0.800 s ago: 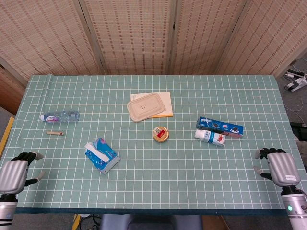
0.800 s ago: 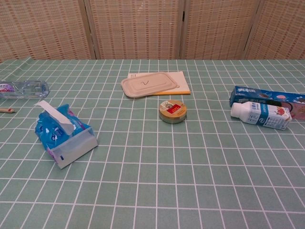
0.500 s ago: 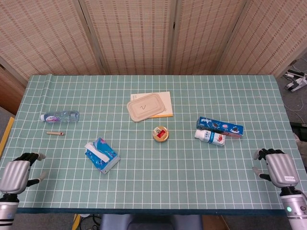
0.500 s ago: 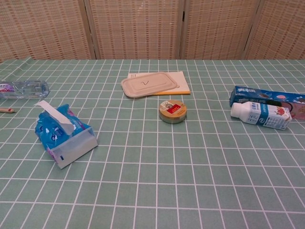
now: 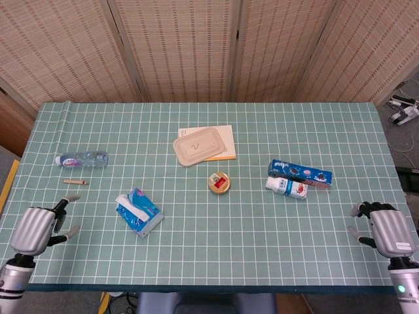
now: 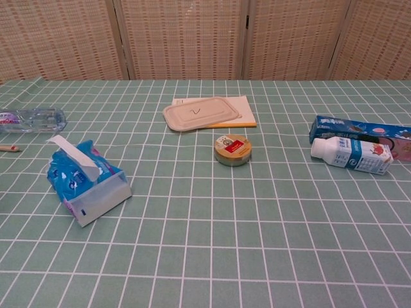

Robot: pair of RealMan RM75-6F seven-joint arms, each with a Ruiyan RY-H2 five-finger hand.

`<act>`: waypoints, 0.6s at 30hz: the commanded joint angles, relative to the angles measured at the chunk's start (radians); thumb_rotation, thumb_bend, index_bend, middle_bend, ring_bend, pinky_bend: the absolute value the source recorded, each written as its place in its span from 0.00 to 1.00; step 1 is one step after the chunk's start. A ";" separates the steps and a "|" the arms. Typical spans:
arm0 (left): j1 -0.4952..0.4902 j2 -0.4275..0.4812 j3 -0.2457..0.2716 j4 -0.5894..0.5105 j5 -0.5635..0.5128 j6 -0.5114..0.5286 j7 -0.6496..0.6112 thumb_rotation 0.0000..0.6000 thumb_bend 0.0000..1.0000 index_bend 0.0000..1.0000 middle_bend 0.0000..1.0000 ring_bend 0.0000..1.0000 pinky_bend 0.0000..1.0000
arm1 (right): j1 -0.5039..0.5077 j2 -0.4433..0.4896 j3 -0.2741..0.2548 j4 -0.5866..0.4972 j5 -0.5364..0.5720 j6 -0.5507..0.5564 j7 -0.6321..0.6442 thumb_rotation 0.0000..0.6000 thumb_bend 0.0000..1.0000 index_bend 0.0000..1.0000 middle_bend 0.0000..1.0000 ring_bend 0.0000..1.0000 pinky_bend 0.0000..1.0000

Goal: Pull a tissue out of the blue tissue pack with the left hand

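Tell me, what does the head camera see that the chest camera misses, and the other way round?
Only the head view shows the two hands: the left hand and the right hand, both holding nothing at the near edge of the table, plus cables on the floor at far right. The chest view adds nothing new, only a closer, lower look. Both share the blue tissue pack with a tissue sticking out, the water bottle, the round tin and the milk bottle.

The silver left hand is moving well above the table at the near left, fingers spread and empty; the silver right hand is likewise well above the table at the near right.
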 commanded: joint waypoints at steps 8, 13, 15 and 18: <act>-0.166 0.054 0.014 -0.063 0.075 -0.223 0.064 1.00 0.17 0.25 1.00 1.00 1.00 | -0.041 0.022 -0.004 0.014 -0.042 0.084 0.081 1.00 0.17 0.49 0.51 0.44 0.47; -0.219 0.023 0.005 -0.084 0.044 -0.307 0.135 1.00 0.17 0.25 1.00 1.00 1.00 | -0.052 0.033 -0.003 0.026 -0.049 0.104 0.124 1.00 0.17 0.49 0.51 0.44 0.47; -0.233 0.005 -0.002 -0.082 0.033 -0.323 0.150 1.00 0.17 0.25 1.00 1.00 1.00 | -0.055 0.036 -0.003 0.030 -0.049 0.107 0.138 1.00 0.17 0.49 0.51 0.44 0.47; -0.257 -0.015 -0.009 -0.078 0.006 -0.357 0.176 1.00 0.17 0.26 1.00 1.00 1.00 | -0.057 0.041 -0.001 0.035 -0.049 0.110 0.158 1.00 0.17 0.49 0.51 0.44 0.47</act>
